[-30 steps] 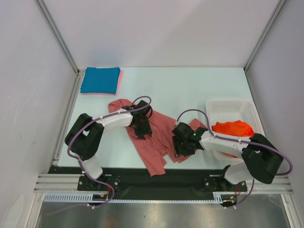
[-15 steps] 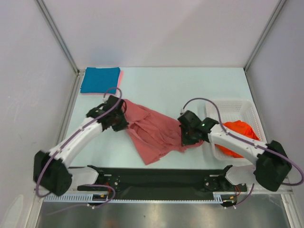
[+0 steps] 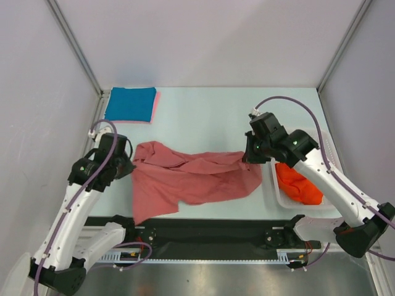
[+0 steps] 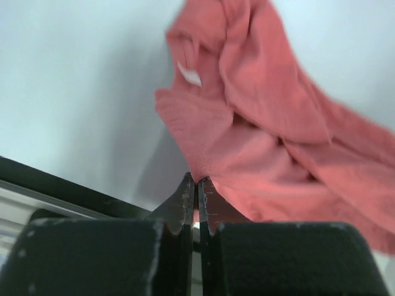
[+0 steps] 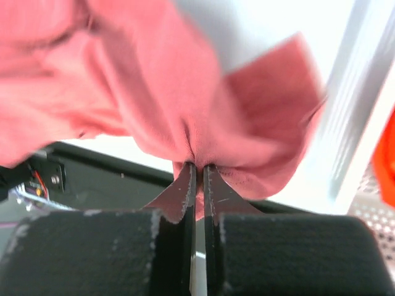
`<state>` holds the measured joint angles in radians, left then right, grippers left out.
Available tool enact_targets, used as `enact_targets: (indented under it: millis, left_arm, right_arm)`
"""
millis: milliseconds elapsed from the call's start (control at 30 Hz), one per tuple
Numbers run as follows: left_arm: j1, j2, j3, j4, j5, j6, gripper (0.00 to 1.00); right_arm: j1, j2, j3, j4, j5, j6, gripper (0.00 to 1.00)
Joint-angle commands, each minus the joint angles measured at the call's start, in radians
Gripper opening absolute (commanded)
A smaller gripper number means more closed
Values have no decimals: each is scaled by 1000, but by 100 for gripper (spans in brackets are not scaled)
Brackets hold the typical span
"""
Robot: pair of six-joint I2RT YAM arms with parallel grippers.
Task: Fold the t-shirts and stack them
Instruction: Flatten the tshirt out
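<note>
Salmon-red t-shirt (image 3: 191,179) stretched across the near table (image 3: 210,117), held at both ends.
We judge that these thin edge pinches could slip, or the cloth could snag the basket (image 3: 273,185). Left gripper (image 4: 196,180) is clamped on its left edge, right gripper (image 5: 199,165) on its right edge.

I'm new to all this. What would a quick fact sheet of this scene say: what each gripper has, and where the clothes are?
left gripper: shut on the left end of the salmon-red t-shirt
right gripper: shut on the same shirt's right end
salmon-red t-shirt: unfolded and wrinkled, spread between the two grippers
folded stack: teal-blue t-shirt on a light pink t-shirt, far left corner
white lattice basket: right side, holds a crumpled orange-red t-shirt
</note>
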<state>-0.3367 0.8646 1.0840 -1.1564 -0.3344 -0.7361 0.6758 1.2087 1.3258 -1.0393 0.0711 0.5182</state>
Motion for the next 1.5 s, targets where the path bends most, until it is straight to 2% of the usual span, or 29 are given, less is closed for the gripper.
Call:
enact_targets:
  millis: [0,100,233,333,367,533,633,667,700,733,767,800,833,900,933,967,1000,1033,1133,1167,1267,1400,1467]
  left_arm:
    - [67,7,85,-25,-109,87,4]
    - [110,42,109,10,-110,125,4]
    - [151,128,120,107,-77,168,6]
    - [165,197,129,168,-58,176,7]
    - [168,245,134,191,-60,176,7]
    - [215,384,195,253,-87,187,7]
    - [286,459,238,293,-77,188,7]
    - [297,476,246,297,-75,188,7]
    - [306,485,252,303,-68,191,8]
    - [315,502,257,304,-55,195,12]
    - [324,507,257,296,-54,192,26]
    - [326,508,252,285,-48,190,32]
    - [326,489,225,284,-42,190,48]
    - [326,450,180,291,-15,178,69]
    - [326,411,139,290,-14,175,77]
    - [326,387,120,278,-11,170,91]
    - [326,366,104,270,-3,161,94]
    - [326,346,81,256,1,158,98]
    - [327,277,24,216,44,141,97]
    - [327,245,5,202,58,130,97]
    - [327,168,-70,189,122,103,91]
    - [327,110,-170,210,212,70,88]
    - [327,105,-225,234,251,60,88]
  right_arm:
    - [-57,40,108,-31,-17,-79,0]
    - [-145,98,138,14,-92,-118,0]
    - [-245,222,177,168,-151,-164,0]
    - [-326,369,229,298,-208,-202,0]
    - [-355,472,262,311,-214,-208,0]
    - [-398,754,481,331,-223,-242,0]
    - [-401,886,660,277,-202,-254,9]
    - [-401,906,703,259,-197,-256,23]
    - [-401,926,792,198,-195,-257,25]
    - [-395,946,829,161,-189,-265,29]
    - [-391,951,858,121,-153,-273,46]
    - [-369,948,898,29,-131,-285,50]
    - [-357,910,888,-6,-85,-288,54]
    - [-316,826,769,5,-76,-306,60]
    - [-270,768,615,25,-73,-304,61]
    - [-251,670,540,47,-73,-296,65]
    - [-234,616,474,85,-73,-279,65]
    - [-220,574,338,102,-82,-262,65]
    - [-188,438,150,169,-137,-209,61]
    - [-174,407,36,191,-136,-196,59]
    - [-147,344,-107,264,-139,-156,53]
    - [-128,345,-201,312,-93,-145,50]
    - [-128,365,-220,344,-83,-145,53]
